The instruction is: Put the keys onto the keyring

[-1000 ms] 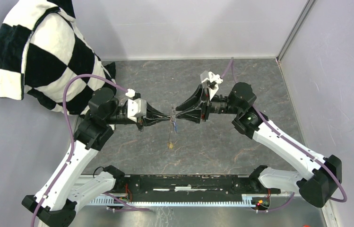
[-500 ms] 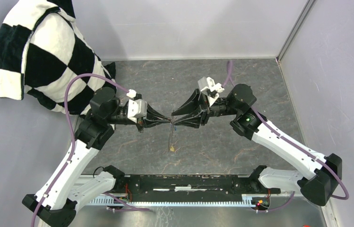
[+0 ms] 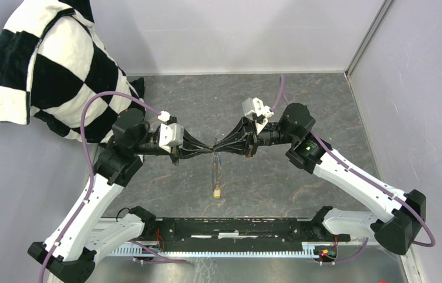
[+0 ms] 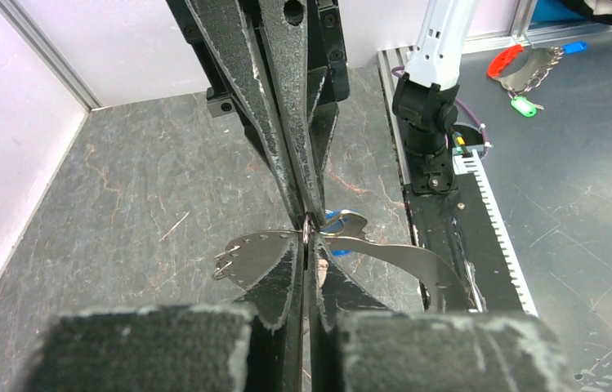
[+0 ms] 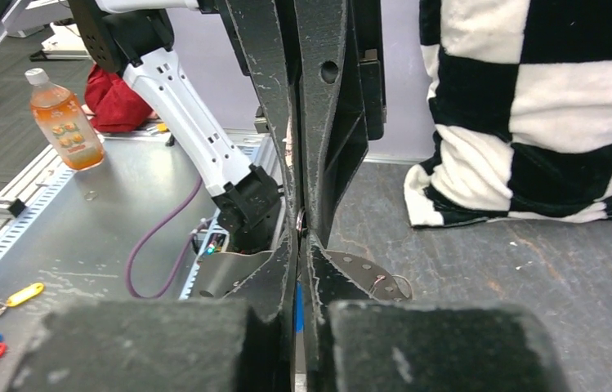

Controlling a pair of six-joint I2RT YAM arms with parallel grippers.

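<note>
- Cushion [image 3: 47, 65]: black-and-white checked, leaning in the far left corner of the grey table [image 3: 277, 183], right beside the left arm.
- Left gripper [image 4: 306, 241]: reaches in from the left to the middle of the table. Its fingers are pressed together, pinching the keyring [image 4: 400, 256] at its far end.
- Keyring: from the pinch point it runs towards the near edge, a thin line in the top view. The left wrist view shows it as a flat silver band.
- Blue key [image 4: 337, 219]: just beside the meeting fingertips, on their near side.
- Yellow key [image 3: 217, 192]: at the near end of the keyring.
- Right gripper [image 5: 299, 233]: reaches in from the right, tip to tip with the left gripper. Its fingers are drawn together, but what they pinch is hidden.
</note>
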